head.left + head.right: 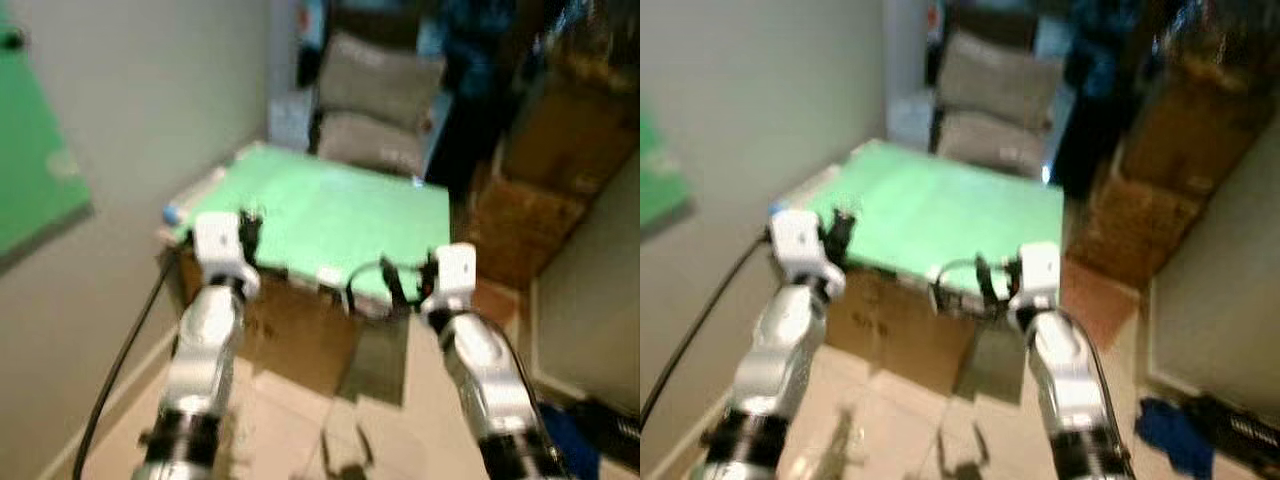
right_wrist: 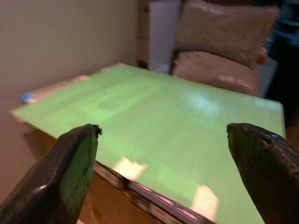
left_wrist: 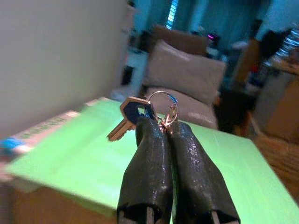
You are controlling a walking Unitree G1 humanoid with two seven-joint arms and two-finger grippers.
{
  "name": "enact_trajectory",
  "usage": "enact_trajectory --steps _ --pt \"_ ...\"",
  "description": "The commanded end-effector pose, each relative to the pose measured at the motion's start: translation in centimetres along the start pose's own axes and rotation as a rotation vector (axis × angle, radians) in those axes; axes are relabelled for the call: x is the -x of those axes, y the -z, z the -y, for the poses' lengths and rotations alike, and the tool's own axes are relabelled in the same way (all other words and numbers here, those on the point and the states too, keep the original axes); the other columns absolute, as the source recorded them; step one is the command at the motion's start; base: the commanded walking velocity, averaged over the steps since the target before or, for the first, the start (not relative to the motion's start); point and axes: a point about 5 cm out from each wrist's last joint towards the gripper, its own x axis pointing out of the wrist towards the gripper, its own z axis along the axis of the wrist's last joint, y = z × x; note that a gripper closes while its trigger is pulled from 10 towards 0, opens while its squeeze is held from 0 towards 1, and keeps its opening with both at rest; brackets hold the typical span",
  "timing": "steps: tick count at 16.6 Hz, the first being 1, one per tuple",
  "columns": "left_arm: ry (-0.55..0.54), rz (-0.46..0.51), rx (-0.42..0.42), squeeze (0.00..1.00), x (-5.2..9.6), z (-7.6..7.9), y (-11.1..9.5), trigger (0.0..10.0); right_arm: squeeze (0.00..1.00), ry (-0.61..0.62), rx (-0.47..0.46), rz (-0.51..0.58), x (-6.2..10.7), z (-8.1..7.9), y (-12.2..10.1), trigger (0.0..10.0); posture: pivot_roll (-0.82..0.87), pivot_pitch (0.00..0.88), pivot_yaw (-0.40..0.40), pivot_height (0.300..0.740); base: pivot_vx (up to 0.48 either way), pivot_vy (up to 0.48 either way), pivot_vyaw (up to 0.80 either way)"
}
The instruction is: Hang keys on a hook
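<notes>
My left gripper (image 3: 163, 123) is shut on a bunch of keys (image 3: 140, 112): a brass key with a blue head and a silver ring (image 3: 162, 103) stick out past the fingertips. In the head views the left gripper (image 1: 248, 228) is held up near the left edge of a green-topped table (image 1: 340, 215). My right gripper (image 2: 163, 130) stands wide open with nothing between its fingers, over the table's near edge (image 1: 985, 280). The head views are blurred.
The green top rests on a cardboard box (image 1: 290, 330). A grey wall runs along the left, with a green panel (image 1: 30, 170) on it. Behind the table stands a cushioned chair (image 1: 375, 105). Cardboard boxes (image 1: 530, 200) stack at the right. A black cable (image 1: 120, 360) hangs at the left.
</notes>
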Motion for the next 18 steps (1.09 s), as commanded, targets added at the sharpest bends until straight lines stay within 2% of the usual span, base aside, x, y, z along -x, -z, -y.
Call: enact_trajectory --steps 1,4,6,8,10,14,15,18 --pt "0.007 0.007 -0.010 0.00 -0.1 0.6 -0.1 10.0 0.00 -0.003 0.007 0.006 -0.2 0.2 -0.4 10.0 -0.01 0.000 -0.062 0.740 0.000 -0.364 0.77" --pt "-0.040 -0.023 -0.025 0.00 0.5 0.7 0.7 10.0 0.00 -0.040 0.013 -0.008 -0.4 -0.3 -0.2 10.0 0.01 0.000 -0.069 0.740 0.000 -0.480 0.73" --pt "-0.061 -0.042 -0.019 0.00 0.7 0.6 1.1 10.0 0.00 -0.051 0.008 -0.009 -0.4 -0.5 -0.1 10.0 0.02 0.000 -0.074 0.740 0.000 0.000 0.70" --pt "-0.098 -0.058 -0.049 0.00 1.3 0.0 1.6 10.0 0.00 -0.057 0.003 -0.014 -0.4 -0.6 0.0 10.0 0.02 0.000 -0.075 0.740 0.000 0.000 0.67" --pt "-0.130 -0.063 -0.076 0.00 1.3 -0.6 1.7 10.0 0.00 -0.054 -0.001 -0.016 -0.3 -0.5 0.1 10.0 0.02 0.000 -0.075 0.740 0.000 0.000 0.66" --pt "-0.181 -0.061 -0.103 0.00 1.3 -1.3 1.3 10.0 0.00 -0.063 -0.001 -0.031 -0.3 -0.6 0.5 10.0 0.03 0.000 -0.077 0.740 0.000 -0.480 0.62" --pt "-0.197 -0.068 -0.095 0.00 1.3 -1.4 1.4 10.0 0.00 -0.072 0.001 -0.034 -0.5 -0.7 0.5 10.0 0.03 0.000 -0.078 0.740 0.000 0.000 0.59" --pt "-0.209 -0.076 -0.151 0.00 0.9 -1.8 1.4 10.0 0.00 -0.103 0.011 -0.035 -0.7 -1.1 0.5 10.0 0.05 0.000 -0.088 0.740 0.000 0.000 0.56"
